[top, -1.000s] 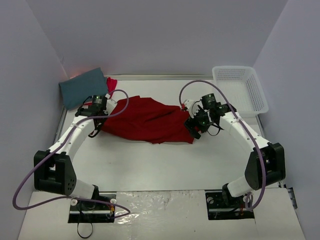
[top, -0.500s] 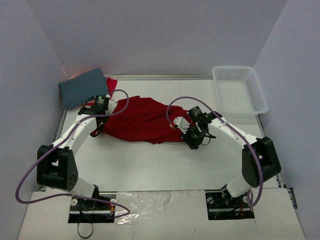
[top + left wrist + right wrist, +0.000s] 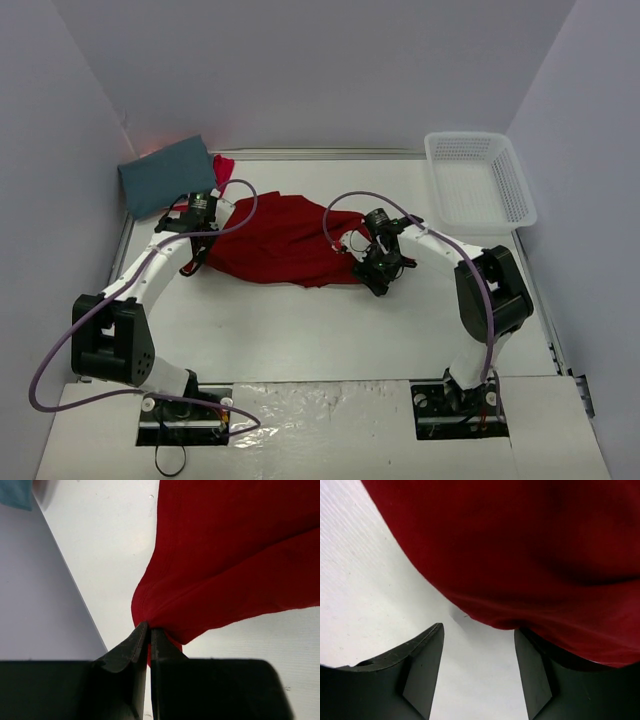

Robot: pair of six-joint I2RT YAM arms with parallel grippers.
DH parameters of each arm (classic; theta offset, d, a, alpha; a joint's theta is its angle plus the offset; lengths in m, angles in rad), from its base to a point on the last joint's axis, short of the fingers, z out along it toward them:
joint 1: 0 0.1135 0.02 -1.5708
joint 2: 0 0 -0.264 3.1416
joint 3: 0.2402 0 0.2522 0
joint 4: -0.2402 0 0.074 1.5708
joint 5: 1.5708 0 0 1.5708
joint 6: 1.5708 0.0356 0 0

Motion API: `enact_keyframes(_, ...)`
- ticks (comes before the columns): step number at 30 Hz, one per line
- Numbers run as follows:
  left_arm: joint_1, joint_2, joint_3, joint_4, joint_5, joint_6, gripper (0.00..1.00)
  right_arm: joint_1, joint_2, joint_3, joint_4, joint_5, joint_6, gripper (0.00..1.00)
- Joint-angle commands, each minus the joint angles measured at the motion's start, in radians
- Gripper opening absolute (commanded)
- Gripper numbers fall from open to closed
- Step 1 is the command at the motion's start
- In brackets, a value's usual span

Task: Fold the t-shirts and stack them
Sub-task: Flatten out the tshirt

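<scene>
left jaws clenched on deep red t-shirt (image 3: 225,555) edge, right jaws apart, one tip cloth-hidden

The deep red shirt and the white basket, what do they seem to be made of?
The deep red shirt looks like soft matte cloth, likely a knit: it drapes in loose folds, and the left wrist view shows what looks like a hemmed edge. The white basket is probably rigid plastic: its walls and floor form a regular open mesh under a smooth rim. Its finish is hard to judge.
</scene>
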Motion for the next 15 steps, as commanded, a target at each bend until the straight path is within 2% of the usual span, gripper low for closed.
enact_keyframes(1, 0.003, -0.045, 0.0, 0.011, 0.0, -0.007, 0.02, 0.008, -0.017, 0.052, -0.021, 0.023, 0.002, 0.54)
enact_keyframes(12, 0.005, -0.042, -0.009, 0.014, 0.017, 0.0, 0.02, 0.008, 0.083, 0.069, 0.004, 0.046, -0.001, 0.5)
enact_keyframes(15, 0.005, -0.045, -0.014, 0.016, 0.021, 0.002, 0.02, 0.008, 0.111, 0.066, 0.007, 0.053, -0.001, 0.47)
